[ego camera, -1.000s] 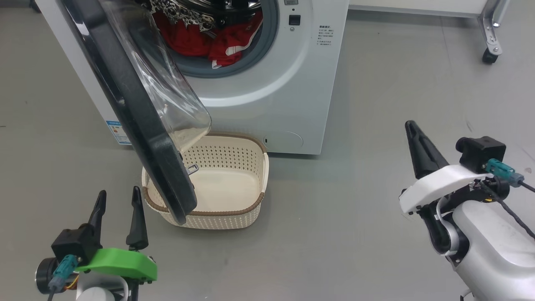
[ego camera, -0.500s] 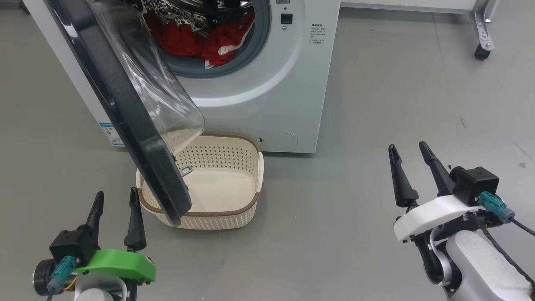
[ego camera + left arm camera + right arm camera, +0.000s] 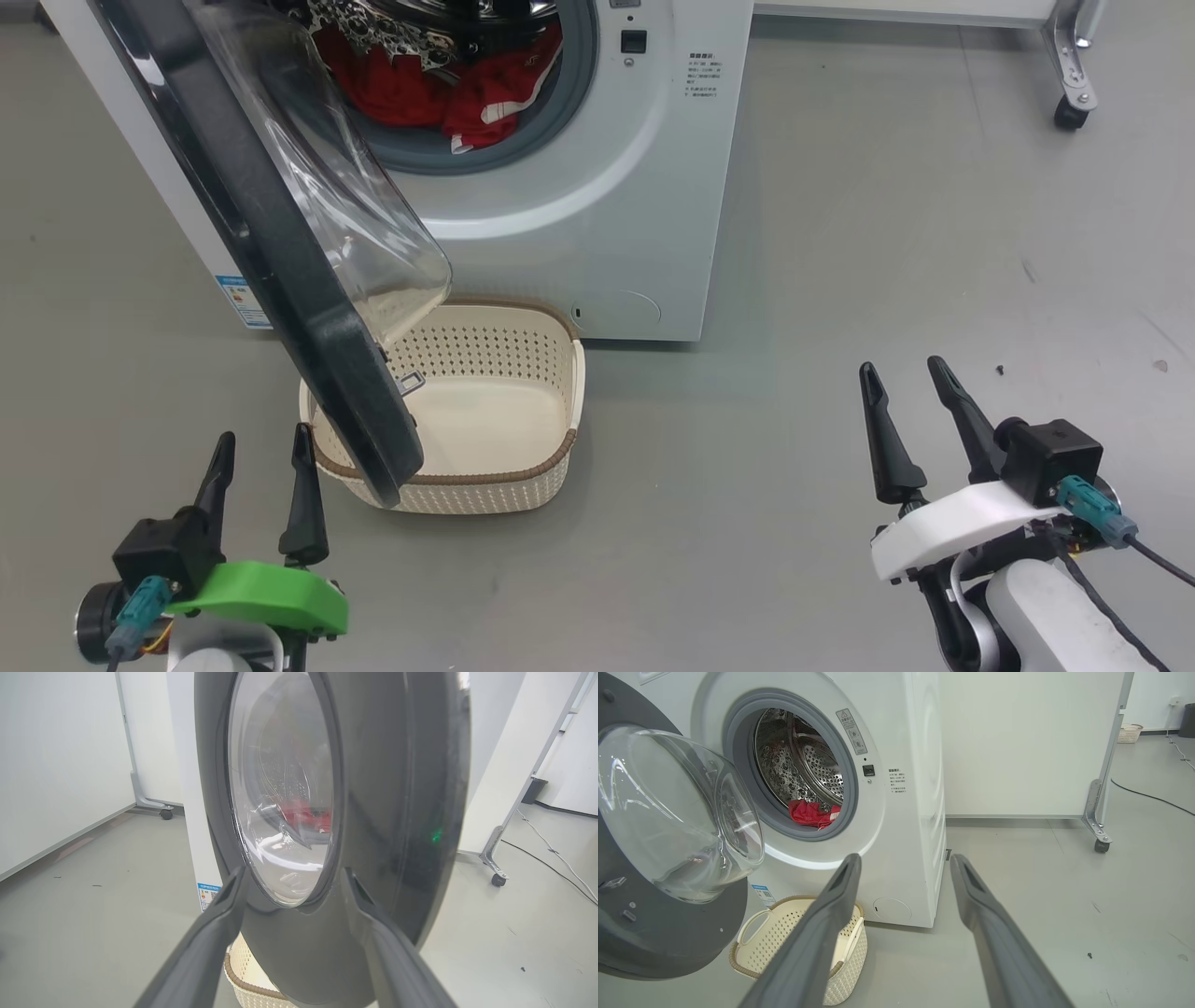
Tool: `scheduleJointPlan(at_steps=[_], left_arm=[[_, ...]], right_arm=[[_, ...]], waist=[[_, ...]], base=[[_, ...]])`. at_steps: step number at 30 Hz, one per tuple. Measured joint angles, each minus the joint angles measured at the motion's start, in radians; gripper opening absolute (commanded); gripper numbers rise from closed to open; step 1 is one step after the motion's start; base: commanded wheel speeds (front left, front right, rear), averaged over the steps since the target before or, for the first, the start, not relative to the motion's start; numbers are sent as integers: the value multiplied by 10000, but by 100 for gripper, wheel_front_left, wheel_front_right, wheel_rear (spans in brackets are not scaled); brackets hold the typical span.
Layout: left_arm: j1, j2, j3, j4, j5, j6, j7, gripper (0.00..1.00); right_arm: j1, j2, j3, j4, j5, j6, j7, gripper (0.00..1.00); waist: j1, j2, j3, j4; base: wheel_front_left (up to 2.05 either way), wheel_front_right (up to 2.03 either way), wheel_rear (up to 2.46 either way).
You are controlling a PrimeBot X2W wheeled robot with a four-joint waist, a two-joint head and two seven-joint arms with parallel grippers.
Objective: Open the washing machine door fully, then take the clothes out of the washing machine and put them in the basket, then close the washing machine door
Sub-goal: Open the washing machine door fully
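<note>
The washing machine (image 3: 597, 205) (image 3: 915, 788) stands ahead with its door (image 3: 271, 243) (image 3: 373, 812) (image 3: 668, 826) swung partly open over the basket (image 3: 485, 485) (image 3: 784, 933). Red clothes (image 3: 420, 89) (image 3: 810, 813) lie inside the steel drum. The cream basket sits on the floor below the opening with nothing in it. My left gripper (image 3: 261, 450) (image 3: 294, 879) is open at the lower left, just short of the door's outer face. My right gripper (image 3: 904, 369) (image 3: 903, 858) is open at the lower right, well away from the machine, with nothing between its fingers.
A white panel on a wheeled metal frame (image 3: 1069, 103) (image 3: 1099, 830) stands right of the machine. A black cable (image 3: 1153, 795) runs over the grey floor behind it. A second small basket (image 3: 1127, 732) sits far back. Open floor lies between my right gripper and the machine.
My right gripper opened from shut and drew back down toward the lower right. The head camera shifted slightly. The door, basket and left gripper kept their places.
</note>
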Motion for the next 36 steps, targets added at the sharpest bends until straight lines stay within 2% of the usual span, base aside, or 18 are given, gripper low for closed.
scheduleJointPlan(at_steps=[25,36], left_arm=[[100,0,205,-150,0,-2,0,100],[90,0,196,-119,0,-4,0,100]], right_arm=[[745,493,-755,-623,-1016,6,0,100],[827,738,-1026,-648,-1266,188,0,100]], waist=[[1,0,377,-189],[0,0,507,-171]], base=[[0,0,0],[0,0,0]])
